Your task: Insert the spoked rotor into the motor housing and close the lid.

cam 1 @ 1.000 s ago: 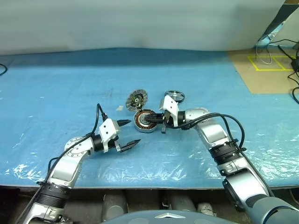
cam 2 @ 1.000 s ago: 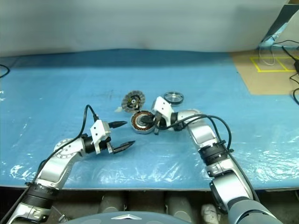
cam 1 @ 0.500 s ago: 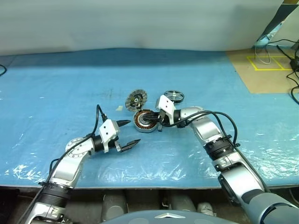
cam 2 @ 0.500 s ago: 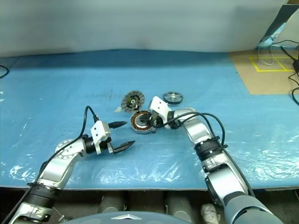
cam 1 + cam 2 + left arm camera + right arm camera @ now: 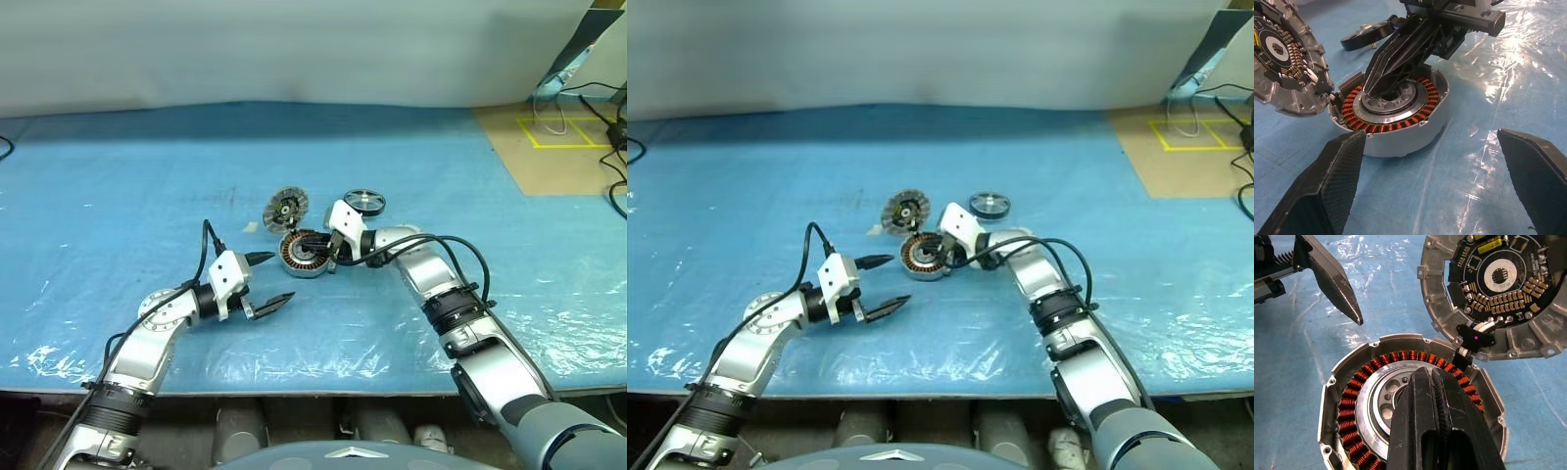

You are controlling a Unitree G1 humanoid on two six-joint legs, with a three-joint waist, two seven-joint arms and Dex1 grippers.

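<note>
No writing is readable on the motor housing (image 5: 1393, 115); the right gripper (image 5: 1432, 382), closed and empty, presses its centre; the left gripper (image 5: 271, 280) gapes wide, empty.

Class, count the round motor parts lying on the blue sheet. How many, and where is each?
3: the motor housing in the middle, the lid leaning just behind-left of it, and the spoked rotor behind-right.

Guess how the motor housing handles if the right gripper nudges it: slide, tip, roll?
The motor housing is short, wide and flat on the blue sheet, so it would likely slide, not tip or roll. Metal shell and copper windings suggest it's heavy for its size. Wires seem to tie it to the lid, which may drag along.
</note>
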